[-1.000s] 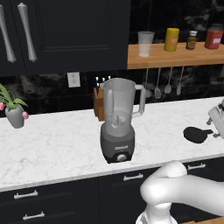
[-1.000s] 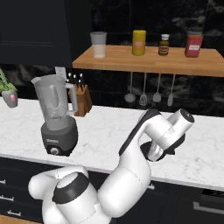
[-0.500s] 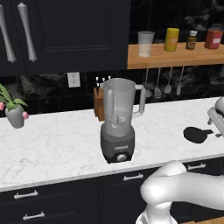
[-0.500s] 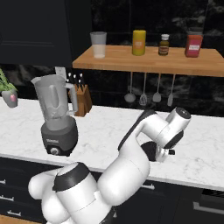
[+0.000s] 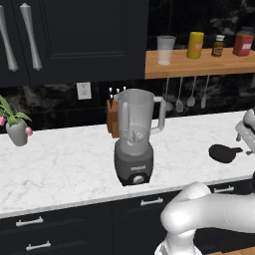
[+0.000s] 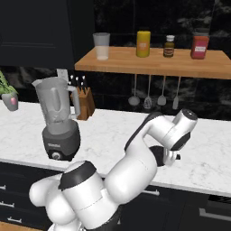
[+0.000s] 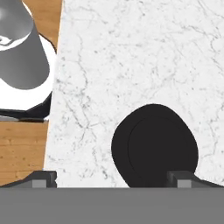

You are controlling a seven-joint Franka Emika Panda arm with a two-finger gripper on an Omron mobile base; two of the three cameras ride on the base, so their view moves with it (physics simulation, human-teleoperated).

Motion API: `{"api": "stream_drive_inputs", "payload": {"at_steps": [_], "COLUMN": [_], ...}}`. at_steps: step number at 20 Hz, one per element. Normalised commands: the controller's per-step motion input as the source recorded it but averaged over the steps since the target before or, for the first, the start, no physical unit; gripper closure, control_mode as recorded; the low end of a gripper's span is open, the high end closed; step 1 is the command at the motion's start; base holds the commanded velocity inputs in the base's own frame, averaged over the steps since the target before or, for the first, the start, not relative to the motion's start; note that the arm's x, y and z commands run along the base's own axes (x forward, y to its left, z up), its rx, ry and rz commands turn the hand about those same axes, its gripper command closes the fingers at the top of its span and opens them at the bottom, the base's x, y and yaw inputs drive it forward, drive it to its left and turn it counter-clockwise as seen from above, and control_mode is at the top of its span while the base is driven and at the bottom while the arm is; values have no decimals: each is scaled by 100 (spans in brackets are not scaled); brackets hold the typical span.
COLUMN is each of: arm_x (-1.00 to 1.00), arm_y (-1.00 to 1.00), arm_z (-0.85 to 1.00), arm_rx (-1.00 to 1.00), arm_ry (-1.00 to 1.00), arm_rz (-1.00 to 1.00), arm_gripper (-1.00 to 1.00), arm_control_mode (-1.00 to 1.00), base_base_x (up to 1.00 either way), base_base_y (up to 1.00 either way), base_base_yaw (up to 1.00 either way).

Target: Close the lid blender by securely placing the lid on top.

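One lid (image 7: 153, 146) lies flat on the marble tabletop (image 7: 131, 52), directly under our claw (image 7: 111, 178). In the left base view we see it near the tabletop's front edge, well to the right of the blender (image 5: 134, 139). The jar stands open-topped.

The claw hovers above the lid with nothing held. Its two dark tips (image 7: 41, 178) stand wide apart, one off the disc's left edge and one over its right part.

Handling, as we judge it: thin, rigid, light, smooth black plastic or rubber. It is not fragile but probably slick. Lying flat, it offers little height to pinch, so we would close across the rim or on the small side tab, and keep it level for seating on the jar rim. We cannot make out the tab clearly from the hand view.

Writing: a small pale mark sits on the blender base above the knob, too small to read. Shelf jars (image 6: 143, 43) show no legible labels.
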Motion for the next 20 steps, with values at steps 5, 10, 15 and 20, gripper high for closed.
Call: {"api": "stream_drive_inputs", "payload": {"at_steps": [5, 10, 15, 20], "arm_x": [38, 23, 9, 14], "arm_y": [-6, -22, -20, -1], "arm_z": [-30, -35, -13, -8], "arm_rx": [-10, -14, -8, -2], "arm_ry": [0, 1, 4, 6], "arm_rz": [0, 1, 1, 0], "arm_gripper": [-100, -100, -100, -100], "arm_control_mode": [-100, -100, -100, -100], "base_base_x": [0, 0, 0, 0], "base_base_y": [0, 0, 0, 0], "base_base_yaw": [0, 0, 0, 0]}}
